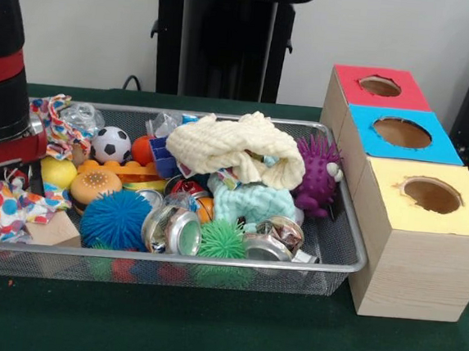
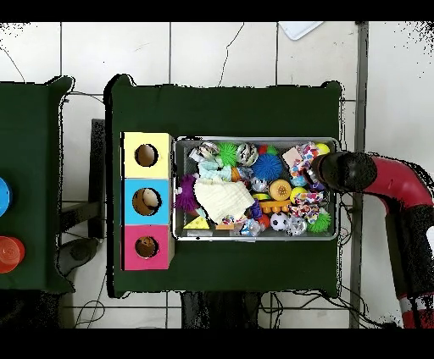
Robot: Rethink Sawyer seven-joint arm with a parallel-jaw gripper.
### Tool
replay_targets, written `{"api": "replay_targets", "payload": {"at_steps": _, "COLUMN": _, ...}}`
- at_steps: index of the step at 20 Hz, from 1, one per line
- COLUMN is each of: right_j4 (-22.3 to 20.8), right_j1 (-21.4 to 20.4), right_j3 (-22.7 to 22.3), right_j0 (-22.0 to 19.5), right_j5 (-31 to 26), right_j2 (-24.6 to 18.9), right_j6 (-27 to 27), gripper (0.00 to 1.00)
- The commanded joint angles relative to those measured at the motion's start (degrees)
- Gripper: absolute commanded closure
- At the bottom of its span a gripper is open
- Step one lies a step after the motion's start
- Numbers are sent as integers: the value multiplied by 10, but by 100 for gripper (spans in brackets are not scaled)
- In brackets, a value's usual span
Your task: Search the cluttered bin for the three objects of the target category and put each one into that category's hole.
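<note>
The red-and-black arm's gripper [image 2: 326,169] hangs over the wire-mesh bin [image 1: 342,218] end farthest from the three coloured-hole wooden boxes [image 1: 417,200] — fingers hidden, can't tell — presumably searching; target category unclear.

Cluttered bin [image 2: 180,190] beside three-holed box [image 2: 127,201] — red-black arm [image 2: 381,182] over its end

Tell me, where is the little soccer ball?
In the front view, the soccer ball sits at the back left of the mesh bin, between the clear plastic ball and the orange ball.
</note>
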State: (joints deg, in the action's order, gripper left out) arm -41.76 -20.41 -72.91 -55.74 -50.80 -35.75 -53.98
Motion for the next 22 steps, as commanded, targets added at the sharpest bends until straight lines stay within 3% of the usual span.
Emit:
{"api": "replay_targets", "payload": {"at_steps": 1, "right_j4": -64, "right_j1": 24, "right_j3": 16, "right_j0": 6, "right_j5": -71, "right_j2": 42, "right_j6": 178, "gripper": 0}}
{"api": "replay_targets", "payload": {"at_steps": 13, "right_j4": -80, "right_j1": 41, "right_j3": 25, "right_j0": 6, "right_j5": -47, "right_j2": 38, "right_j6": 199, "gripper": 0}}
{"api": "replay_targets", "payload": {"at_steps": 14, "right_j4": -81, "right_j1": 41, "right_j3": 25, "right_j0": 7, "right_j5": -51, "right_j2": 41, "right_j6": 197, "gripper": 100}}
{"api": "replay_targets", "payload": {"at_steps": 22, "right_j4": -90, "right_j1": 36, "right_j3": 30, "right_j0": 18, "right_j5": -70, "right_j2": 59, "right_j6": 181, "gripper": 100}}
